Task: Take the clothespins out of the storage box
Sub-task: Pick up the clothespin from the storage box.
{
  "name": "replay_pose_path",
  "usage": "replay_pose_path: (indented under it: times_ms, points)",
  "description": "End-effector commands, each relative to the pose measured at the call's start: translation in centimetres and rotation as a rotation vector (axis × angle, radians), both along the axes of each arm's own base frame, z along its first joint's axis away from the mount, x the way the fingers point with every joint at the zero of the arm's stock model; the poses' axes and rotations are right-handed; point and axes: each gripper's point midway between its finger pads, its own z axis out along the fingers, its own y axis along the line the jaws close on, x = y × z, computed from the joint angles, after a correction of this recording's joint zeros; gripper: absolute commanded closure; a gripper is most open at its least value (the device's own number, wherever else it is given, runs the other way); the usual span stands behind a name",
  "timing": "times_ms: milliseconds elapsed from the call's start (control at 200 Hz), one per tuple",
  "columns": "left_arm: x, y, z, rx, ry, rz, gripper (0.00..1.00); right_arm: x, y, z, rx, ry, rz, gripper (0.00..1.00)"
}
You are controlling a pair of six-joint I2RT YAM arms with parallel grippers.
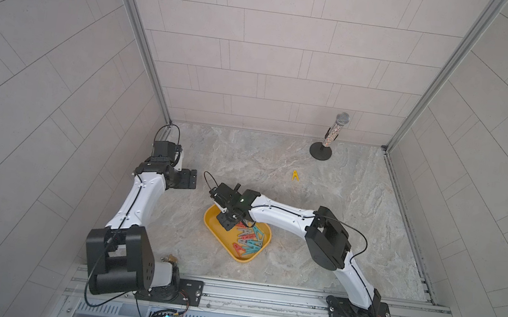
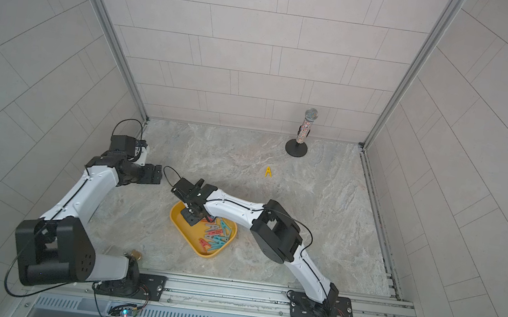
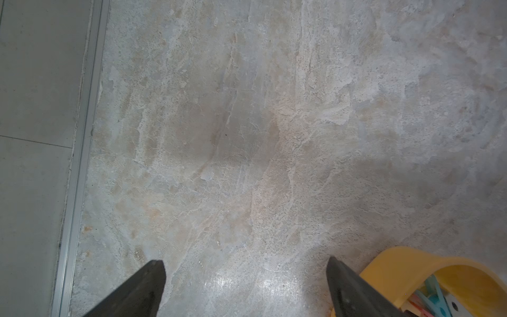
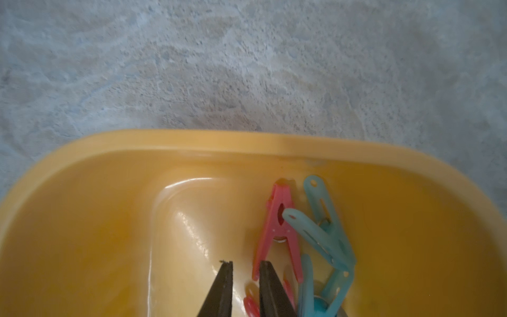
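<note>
The yellow storage box [image 1: 240,257] [image 2: 204,253] lies on the marble table near the front middle. Several teal, red and grey clothespins [image 1: 248,238] [image 2: 215,236] are piled in its right half. One yellow clothespin [image 1: 295,175] [image 2: 268,172] lies alone on the table, farther back. My right gripper [image 1: 226,224] [image 4: 245,262] hangs inside the box over its bare floor. Its jaws stand a narrow gap apart with nothing between them, just beside a red clothespin [image 4: 279,227] and teal ones [image 4: 323,236]. My left gripper [image 1: 188,182] [image 3: 245,259] is open over bare table left of the box [image 3: 397,263].
A glittery microphone [image 1: 332,133] [image 2: 305,126] on a black round stand is at the back right. Tiled walls with metal corner rails enclose the table on three sides. The arm bases sit on a rail along the front edge.
</note>
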Motion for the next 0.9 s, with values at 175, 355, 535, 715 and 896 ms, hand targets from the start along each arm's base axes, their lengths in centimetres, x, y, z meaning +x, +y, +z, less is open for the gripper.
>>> replay_pose_path:
  times_ms: [175,355,535,715,896]
  points:
    - [-0.4,0.1,0.4,0.004,-0.004,-0.004,0.0,0.7,-0.9,-1.8,-0.067,-0.011,-0.024,0.79]
    - [-0.4,0.2,0.5,0.004,-0.006,-0.002,0.0,0.8,-0.7,-2.4,-0.071,-0.008,-0.023,0.83]
    - [-0.4,0.1,0.5,0.004,-0.006,-0.003,0.0,0.7,-0.6,-1.8,-0.058,-0.006,-0.022,0.9]
    - [-0.4,0.1,0.3,0.002,0.0,-0.004,0.0,0.1,-0.4,-1.0,-0.03,0.009,-0.007,0.97]
    - [-0.4,0.1,0.3,0.002,0.0,-0.003,0.0,-0.9,0.1,0.9,0.024,0.022,0.035,1.0]
